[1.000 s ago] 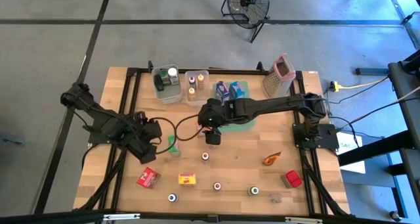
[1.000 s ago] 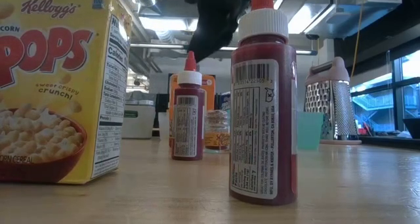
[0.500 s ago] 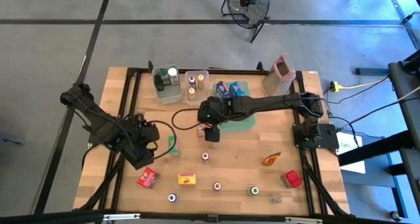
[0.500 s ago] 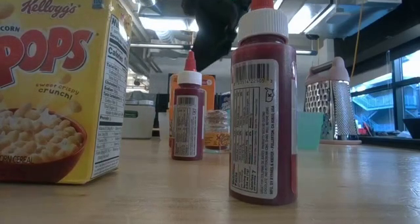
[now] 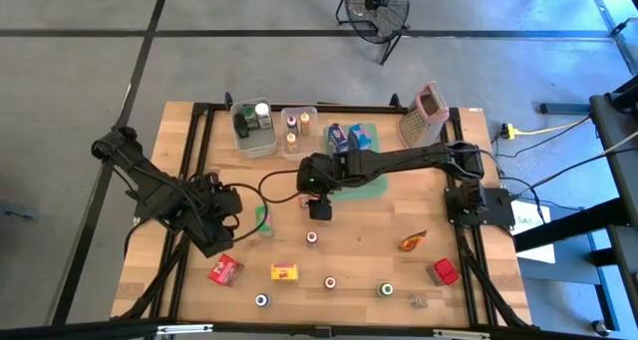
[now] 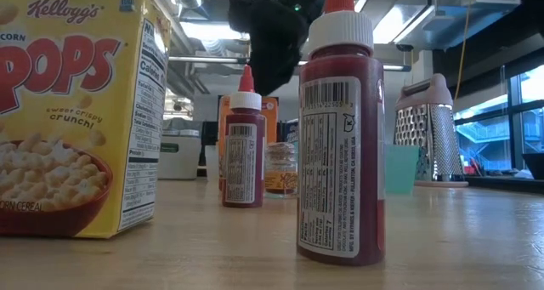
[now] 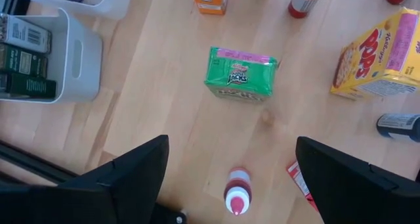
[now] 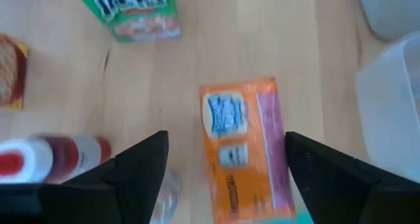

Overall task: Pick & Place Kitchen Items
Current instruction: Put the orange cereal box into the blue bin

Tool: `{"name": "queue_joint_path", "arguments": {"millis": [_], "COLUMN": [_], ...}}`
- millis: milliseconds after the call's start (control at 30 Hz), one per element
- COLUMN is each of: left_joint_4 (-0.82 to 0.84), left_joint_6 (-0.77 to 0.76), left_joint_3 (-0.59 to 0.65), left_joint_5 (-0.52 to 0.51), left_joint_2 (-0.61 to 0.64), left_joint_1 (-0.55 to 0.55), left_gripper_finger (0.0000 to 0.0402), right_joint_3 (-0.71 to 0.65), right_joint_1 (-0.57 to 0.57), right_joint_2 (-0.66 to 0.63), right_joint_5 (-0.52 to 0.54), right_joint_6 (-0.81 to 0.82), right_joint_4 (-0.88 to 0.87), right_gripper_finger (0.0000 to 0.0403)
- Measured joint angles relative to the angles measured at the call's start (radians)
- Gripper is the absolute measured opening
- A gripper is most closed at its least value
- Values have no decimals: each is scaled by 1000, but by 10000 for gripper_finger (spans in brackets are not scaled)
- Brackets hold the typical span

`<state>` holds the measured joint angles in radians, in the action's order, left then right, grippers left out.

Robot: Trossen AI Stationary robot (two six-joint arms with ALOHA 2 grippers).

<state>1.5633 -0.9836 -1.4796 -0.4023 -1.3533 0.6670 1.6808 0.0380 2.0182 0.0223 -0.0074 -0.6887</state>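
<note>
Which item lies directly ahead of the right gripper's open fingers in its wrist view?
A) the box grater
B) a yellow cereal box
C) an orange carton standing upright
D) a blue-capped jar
C: the orange carton stands upright on the wood, framed between the spread fingers of the right gripper, which holds nothing.

High view straight down on whole surface [image 5: 359, 250], low view level and close behind cereal box [image 6: 76, 111], both wrist cams look down, sharing green carton [image 7: 240, 73].
</note>
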Motion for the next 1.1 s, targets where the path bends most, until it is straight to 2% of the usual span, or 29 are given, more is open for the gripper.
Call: {"name": "queue_joint_path", "arguments": {"millis": [567,700,1100], "left_joint_4": [-26,-26,-26], "left_joint_6": [2,2,7], "left_joint_3": [0,0,0], "left_joint_5": [0,0,0], "left_joint_2": [0,0,0], "left_joint_1": [0,0,0], "left_gripper_finger": [327,329,329], "right_joint_3": [-1,-1,-1], "right_joint_1": [-4,-4,-5], "right_joint_2": [46,46,46], "right_joint_5": [0,0,0], "right_joint_6": [-8,-7,0], "right_joint_4": [-1,-4,-11], "right_gripper_finger": [299,274,163]}}
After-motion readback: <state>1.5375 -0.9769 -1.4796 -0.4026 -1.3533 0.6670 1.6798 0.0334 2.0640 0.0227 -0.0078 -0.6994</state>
